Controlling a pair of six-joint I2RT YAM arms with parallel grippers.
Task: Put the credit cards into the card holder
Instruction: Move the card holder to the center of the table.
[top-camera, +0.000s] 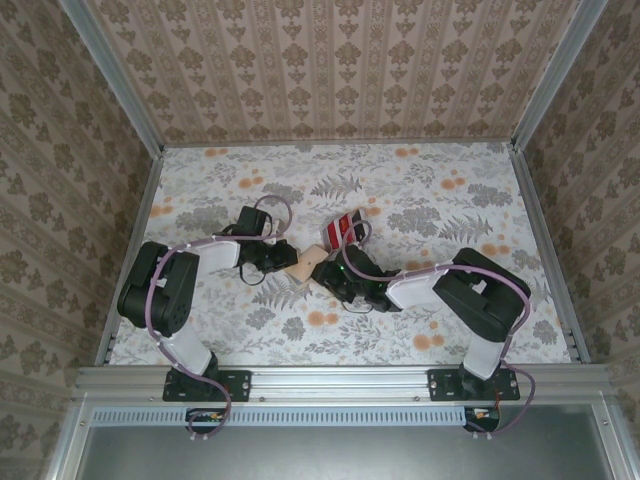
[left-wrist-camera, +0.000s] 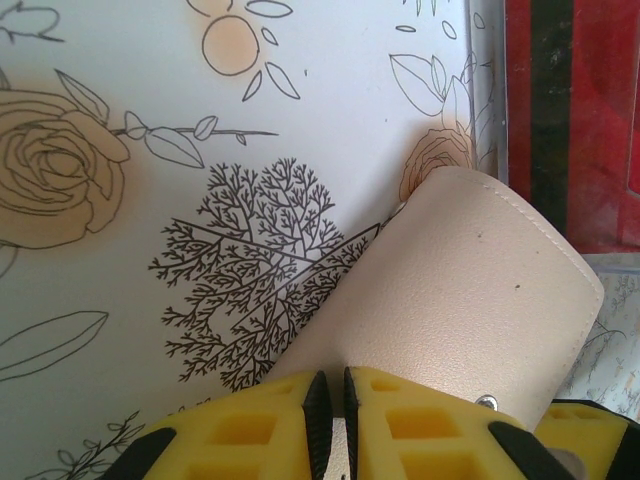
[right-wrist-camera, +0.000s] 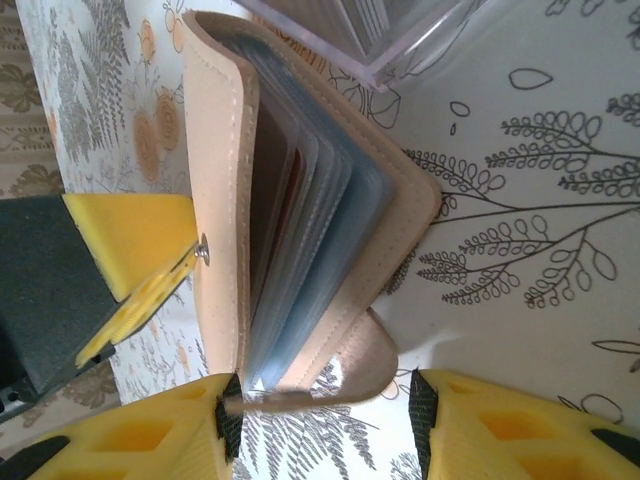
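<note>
Yellow left tool (left-wrist-camera: 331, 395) pressed together, pinching card holder (left-wrist-camera: 470, 290) cover | right tool (right-wrist-camera: 322, 425) spread astride card holder's lower edge | red credit cards (left-wrist-camera: 585, 110) just beside card holder, in clear box (right-wrist-camera: 400, 45) | judged: loading mostly left to do

Tan card holder (top-camera: 300, 268), red cards (top-camera: 345, 228), floral table (top-camera: 430, 195).

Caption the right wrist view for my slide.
Open card holder, pockets fanned, its cover pinched by the left fingers, near end between the spread right fingers.
</note>
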